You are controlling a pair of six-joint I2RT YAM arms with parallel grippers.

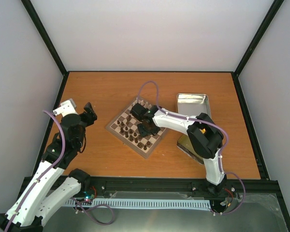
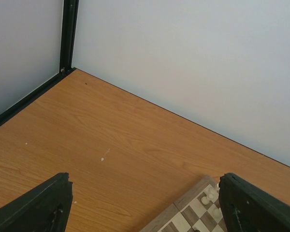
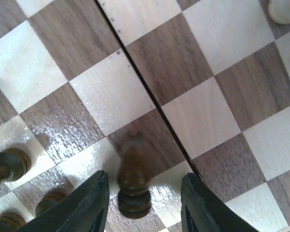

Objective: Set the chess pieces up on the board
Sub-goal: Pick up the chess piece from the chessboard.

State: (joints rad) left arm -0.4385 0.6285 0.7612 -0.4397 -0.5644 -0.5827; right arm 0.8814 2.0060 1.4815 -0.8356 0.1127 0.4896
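The board (image 1: pixel 113 129) lies turned like a diamond at mid-table, with dark chess pieces (image 1: pixel 131 130) on its near half. My right gripper (image 1: pixel 145 126) hangs low over it. In the right wrist view one dark brown piece (image 3: pixel 133 186) stands between the fingers of that gripper (image 3: pixel 144 198), which is open, with a gap on each side of the piece. The piece's top is blurred. More dark pieces (image 3: pixel 7 163) stand at the left edge. My left gripper (image 1: pixel 90 113) is open over bare table left of the board, holding nothing.
A cream piece (image 3: pixel 285 9) stands at the far corner of the right wrist view. Cream pieces (image 2: pixel 210 195) line the board corner (image 2: pixel 183 212) in the left wrist view. An open metal tin (image 1: pixel 193 104) lies right of the board, another (image 1: pixel 185 144) under the right arm.
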